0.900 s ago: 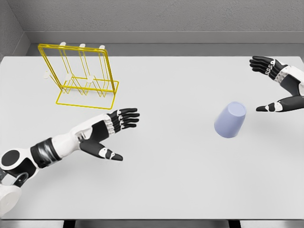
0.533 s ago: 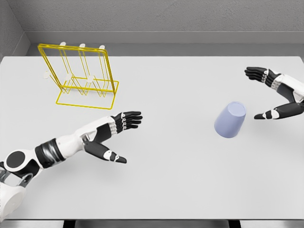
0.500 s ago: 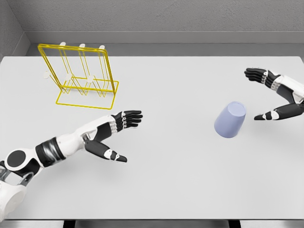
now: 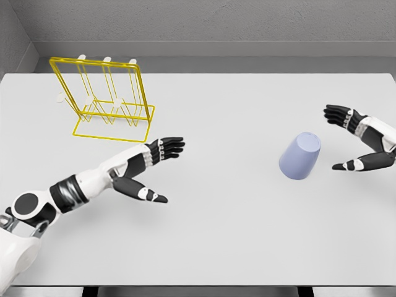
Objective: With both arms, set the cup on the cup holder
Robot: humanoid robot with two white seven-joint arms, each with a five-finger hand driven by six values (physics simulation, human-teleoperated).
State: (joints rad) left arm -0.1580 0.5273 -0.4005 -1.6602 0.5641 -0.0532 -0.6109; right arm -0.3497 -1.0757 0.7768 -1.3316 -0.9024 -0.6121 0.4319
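The pale blue cup (image 4: 299,157) is standing upside down on the right part of the white table (image 4: 223,235), its closed bottom facing up, its mouth down on the table. Just to its right the right hand (image 4: 362,139) is hovering with fingers and thumb spread wide apart, holding nothing and not touching the cup. The yellow wire cup holder (image 4: 104,99) is standing upright at the far left, well apart from the cup. Between them the left hand (image 4: 143,167) is reaching across the tabletop, fingers splayed and empty, just in front of the holder's base.
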